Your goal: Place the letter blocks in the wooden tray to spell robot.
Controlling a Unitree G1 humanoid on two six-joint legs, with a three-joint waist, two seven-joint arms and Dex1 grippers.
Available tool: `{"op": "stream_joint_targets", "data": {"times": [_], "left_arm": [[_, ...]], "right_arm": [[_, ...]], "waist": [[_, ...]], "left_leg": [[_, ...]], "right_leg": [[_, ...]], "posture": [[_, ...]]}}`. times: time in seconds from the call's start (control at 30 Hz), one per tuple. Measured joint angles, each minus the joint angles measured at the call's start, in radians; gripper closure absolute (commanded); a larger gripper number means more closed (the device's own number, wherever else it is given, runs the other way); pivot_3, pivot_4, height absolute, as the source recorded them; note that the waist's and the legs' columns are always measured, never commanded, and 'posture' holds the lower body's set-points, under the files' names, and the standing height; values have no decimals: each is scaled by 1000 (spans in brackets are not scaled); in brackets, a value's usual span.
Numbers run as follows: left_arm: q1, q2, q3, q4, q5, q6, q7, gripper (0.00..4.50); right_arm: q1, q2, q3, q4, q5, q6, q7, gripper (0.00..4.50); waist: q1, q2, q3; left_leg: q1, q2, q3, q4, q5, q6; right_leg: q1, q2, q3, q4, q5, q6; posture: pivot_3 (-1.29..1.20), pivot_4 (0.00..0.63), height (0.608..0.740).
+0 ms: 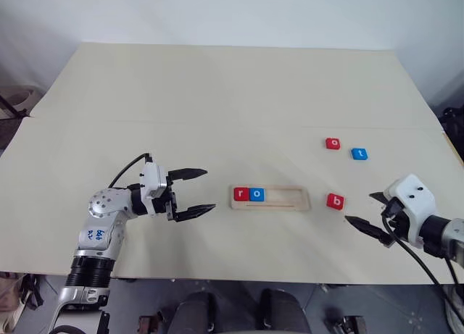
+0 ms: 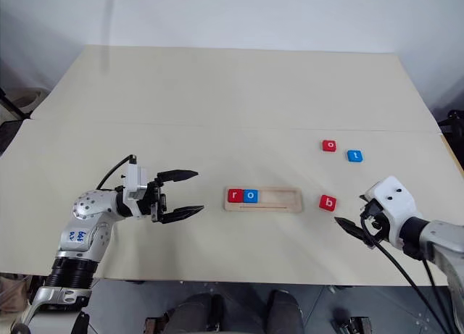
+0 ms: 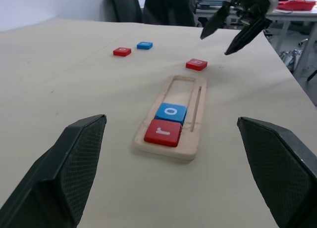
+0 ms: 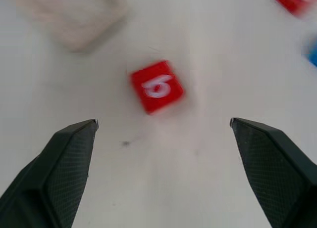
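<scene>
The wooden tray (image 1: 290,198) lies on the table between my arms. A red "r" block (image 1: 241,195) and a blue "o" block (image 1: 257,195) sit side by side at its left end. A red "b" block (image 1: 335,201) lies flat on the table just right of the tray. Farther back are a red "o" block (image 1: 332,143) and a blue "t" block (image 1: 359,153). My right gripper (image 1: 359,208) hovers open and empty just right of the "b" block (image 4: 157,86). My left gripper (image 1: 209,190) is open and empty, left of the tray, pointing toward it.
The beige table (image 1: 217,95) has a seam running across its middle, and its front edge lies close below both grippers. Wide bare surface stretches behind the tray. Black chairs (image 3: 126,5) and a desk stand beyond the table's right side.
</scene>
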Motion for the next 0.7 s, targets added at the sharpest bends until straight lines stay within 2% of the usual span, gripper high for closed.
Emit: {"op": "stream_joint_targets", "data": {"times": [0.17,0.37,0.47,0.7], "left_arm": [[0,7,-22,-16,-5,-3,-43,0],[-1,6,-48,-43,-5,-3,-70,0],[-1,5,-55,-45,-5,-1,-72,0],[-1,5,-55,-45,-6,-2,-67,0]], "right_arm": [[-266,-5,163,356,-73,-222,181,26],[-412,8,276,554,-122,-283,290,26],[-450,14,301,592,-130,-283,316,655],[-468,31,305,608,-131,-282,337,3002]], "waist": [[1,0,0],[9,0,0],[6,0,0],[5,0,0]], "left_leg": [[0,0,-1,2,0,0],[-1,1,-6,3,0,0],[0,1,-7,3,0,0],[0,2,-8,3,0,0]], "right_leg": [[2,0,-1,-1,0,0],[5,-1,-6,-3,0,0],[7,-1,-6,-3,0,0],[7,-1,-7,-3,0,0]], "posture": [[0,150,740],[0,150,740],[0,150,740],[0,150,740]]}}
